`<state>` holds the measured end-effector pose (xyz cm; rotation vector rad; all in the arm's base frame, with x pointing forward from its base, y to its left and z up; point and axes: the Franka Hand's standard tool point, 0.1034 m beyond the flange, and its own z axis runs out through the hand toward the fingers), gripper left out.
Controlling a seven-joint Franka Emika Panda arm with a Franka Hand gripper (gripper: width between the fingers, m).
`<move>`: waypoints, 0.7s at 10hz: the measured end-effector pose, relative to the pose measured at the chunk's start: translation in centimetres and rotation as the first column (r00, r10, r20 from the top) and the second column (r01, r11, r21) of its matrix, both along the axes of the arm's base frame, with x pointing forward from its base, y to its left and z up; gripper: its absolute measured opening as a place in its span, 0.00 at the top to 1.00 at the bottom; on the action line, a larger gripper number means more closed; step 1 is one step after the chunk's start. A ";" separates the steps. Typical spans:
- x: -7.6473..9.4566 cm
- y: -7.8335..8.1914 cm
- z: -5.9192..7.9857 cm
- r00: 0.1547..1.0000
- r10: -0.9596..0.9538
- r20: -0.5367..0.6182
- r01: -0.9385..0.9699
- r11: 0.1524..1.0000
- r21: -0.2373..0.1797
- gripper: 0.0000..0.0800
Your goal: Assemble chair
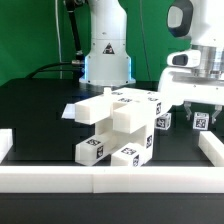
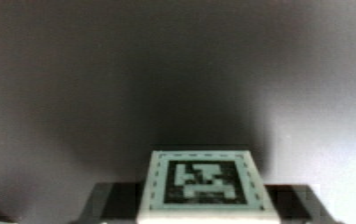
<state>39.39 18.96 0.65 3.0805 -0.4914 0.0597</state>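
Several white chair pieces [image 1: 115, 128] with tag stickers lie stacked in the middle of the black table: a flat slab [image 1: 105, 105] on top and thick bars [image 1: 92, 150] below. A small tagged block [image 1: 163, 121] sits at the exterior view's right of the stack. My gripper [image 1: 199, 117] is further right and low over the table. It is shut on another small white tagged block [image 1: 199, 123]. In the wrist view this block [image 2: 201, 180] sits between the dark fingers [image 2: 118, 200] of my gripper [image 2: 201, 208]. I cannot tell whether the block touches the table.
A long low white border rail [image 1: 110, 180] runs along the front edge, with side pieces at the right [image 1: 212, 150] and left [image 1: 4, 143]. The robot base [image 1: 107, 55] stands at the back behind the stack, with a green backdrop behind it.
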 end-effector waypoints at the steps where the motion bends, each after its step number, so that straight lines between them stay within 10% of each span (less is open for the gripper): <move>1: 0.0 -0.1 0.0 1.000 0.002 0.000 -0.002 1.000 0.000 0.65; 4: 0.3 -0.5 1.2 1.000 -0.009 -0.014 0.009 1.000 0.006 0.65; 7: 1.0 -0.7 5.3 0.998 -0.040 -0.044 0.042 0.998 0.042 0.64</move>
